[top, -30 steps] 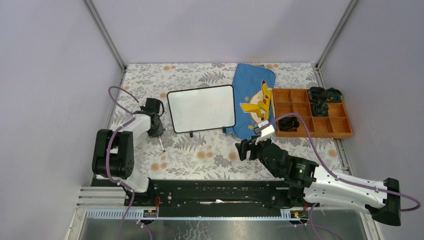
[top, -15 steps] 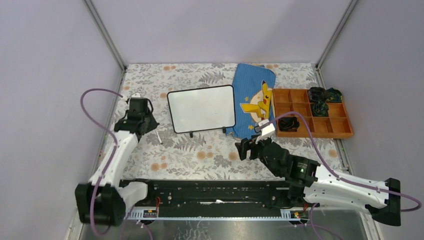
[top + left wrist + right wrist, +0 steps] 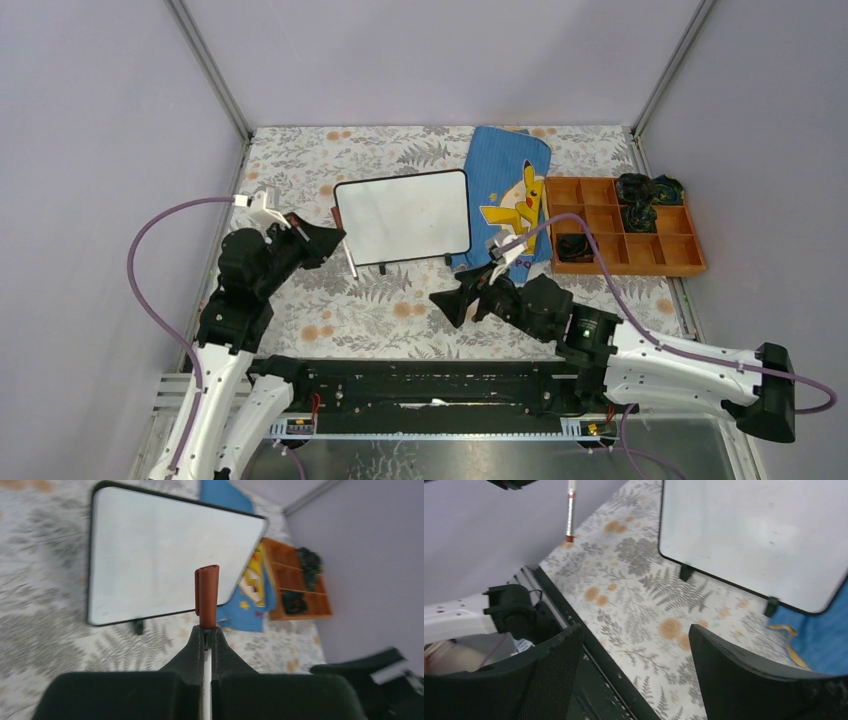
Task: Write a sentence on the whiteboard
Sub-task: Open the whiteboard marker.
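I am clamping my left gripper [image 3: 206, 630] on the red-capped marker [image 3: 207, 595] just left of the whiteboard [image 3: 402, 216] at mid-table, while my right gripper [image 3: 634, 635] is hovering wide open, likely to take hold of it so my left can regrip it.

Site: we read this as a robotics lab test cell. Bare lilac-grey walls [image 3: 100, 150] close it on three sides, met at the corners by aluminium posts [image 3: 210, 70]. We note a left arm [image 3: 240, 290] and a right arm [image 3: 650, 360], white and black, mounted on a black rail [image 3: 430, 385] at the near edge, with purple cables [image 3: 150, 225] looping loose. The floral tablecloth [image 3: 400, 300] looks domestic, yet it only covers the bench inside the enclosure. We see few props, laid out apart: a whiteboard [image 3: 405, 215], a blue pouch [image 3: 505, 170], a wooden compartment tray [image 3: 630, 270].
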Controlling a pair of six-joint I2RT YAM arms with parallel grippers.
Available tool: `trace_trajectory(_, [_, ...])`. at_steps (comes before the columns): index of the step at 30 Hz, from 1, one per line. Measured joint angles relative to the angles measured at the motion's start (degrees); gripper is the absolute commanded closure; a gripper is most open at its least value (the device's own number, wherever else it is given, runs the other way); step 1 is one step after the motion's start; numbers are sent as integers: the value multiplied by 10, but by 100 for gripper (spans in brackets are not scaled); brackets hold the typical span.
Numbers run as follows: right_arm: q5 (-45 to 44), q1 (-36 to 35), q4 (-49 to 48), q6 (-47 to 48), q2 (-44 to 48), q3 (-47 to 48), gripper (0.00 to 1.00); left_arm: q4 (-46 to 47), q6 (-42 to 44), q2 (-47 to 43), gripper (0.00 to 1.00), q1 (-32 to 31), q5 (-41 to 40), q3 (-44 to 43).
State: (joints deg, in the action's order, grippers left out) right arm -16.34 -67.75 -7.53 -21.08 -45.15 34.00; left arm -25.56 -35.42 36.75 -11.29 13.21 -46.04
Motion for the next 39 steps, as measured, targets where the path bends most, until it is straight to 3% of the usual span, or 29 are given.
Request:
trace_trajectory(8, [69,0,-140,-38,-123,18,12,176,-83,-48,100,-15,122,104])
trace_trajectory(13, [74,0,-217,-76,-191,41,14,245,-127,-64,100,-23,149,142])
trace_trajectory(20, [75,0,-236,-120,-262,120,18,290,-150,-82,100,-37,165,144])
trace_trajectory(27, [80,0,-238,-142,-290,153,29,299,-157,-94,100,-41,168,144])
trace_trajectory(39, [86,0,-237,-157,-316,171,58,304,-171,-104,100,-50,181,144])
